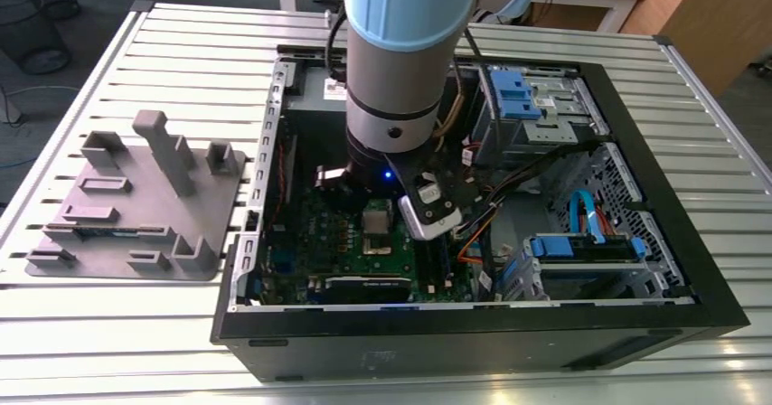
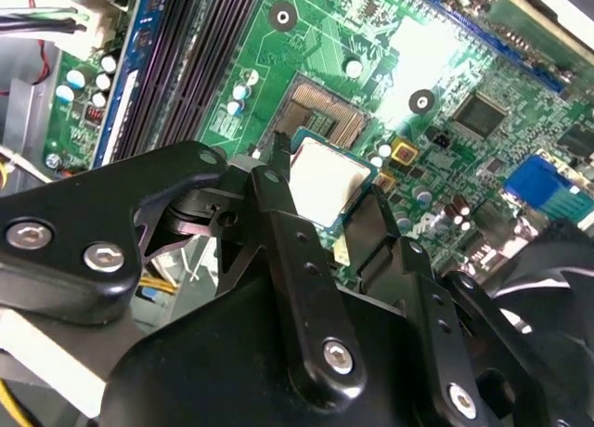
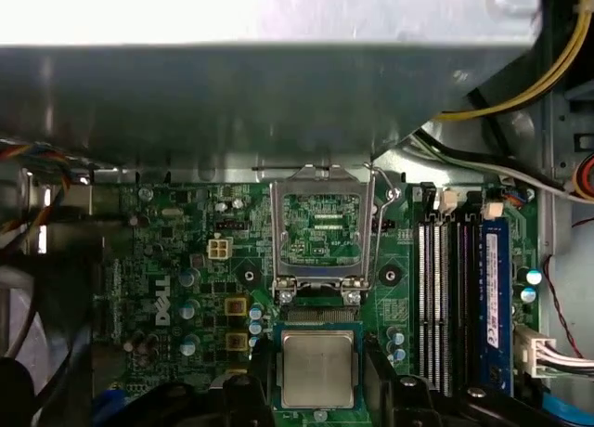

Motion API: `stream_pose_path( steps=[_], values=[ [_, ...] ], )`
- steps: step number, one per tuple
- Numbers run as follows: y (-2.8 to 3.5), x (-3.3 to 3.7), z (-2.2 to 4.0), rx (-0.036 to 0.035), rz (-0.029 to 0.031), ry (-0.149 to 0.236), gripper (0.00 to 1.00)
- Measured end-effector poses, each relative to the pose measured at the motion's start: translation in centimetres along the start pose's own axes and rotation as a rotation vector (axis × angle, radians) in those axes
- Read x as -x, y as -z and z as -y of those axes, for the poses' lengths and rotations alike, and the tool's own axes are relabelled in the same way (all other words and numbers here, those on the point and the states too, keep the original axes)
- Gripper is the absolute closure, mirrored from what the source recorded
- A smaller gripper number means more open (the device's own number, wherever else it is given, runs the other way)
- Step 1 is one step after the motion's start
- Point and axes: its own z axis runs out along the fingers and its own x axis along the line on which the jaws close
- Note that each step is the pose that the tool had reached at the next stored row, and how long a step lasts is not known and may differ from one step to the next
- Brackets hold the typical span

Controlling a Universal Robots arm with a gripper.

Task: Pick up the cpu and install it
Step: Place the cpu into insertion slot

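Note:
The cpu, a small square chip with a pale metal top, sits between the black fingers of my gripper, which is shut on its two opposite edges. It hangs just over the green motherboard, beside the open socket whose metal load plate stands tilted up. In the second wrist view the cpu overlaps one corner of the socket, with my gripper around it. In the exterior view my gripper reaches down into the open computer case.
Memory slots run beside the socket. Cables and a metal case wall lie close by. Blue drive cages fill the case toward the exterior view's right. A grey fixture plate with blocks rests on the slatted table.

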Motion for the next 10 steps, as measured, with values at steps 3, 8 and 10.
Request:
stream_pose_path(
  steps=[3,8,10],
  values=[
    [-0.36,-0.01,0.15,-0.0001,0.0,0.0,0.53],
    [-0.95,0.01,0.29,-0.0015,0.0,0.0,0.53],
    [-1.15,0.01,0.43,-0.0023,-0.0001,0.0,0.53]
  ],
)
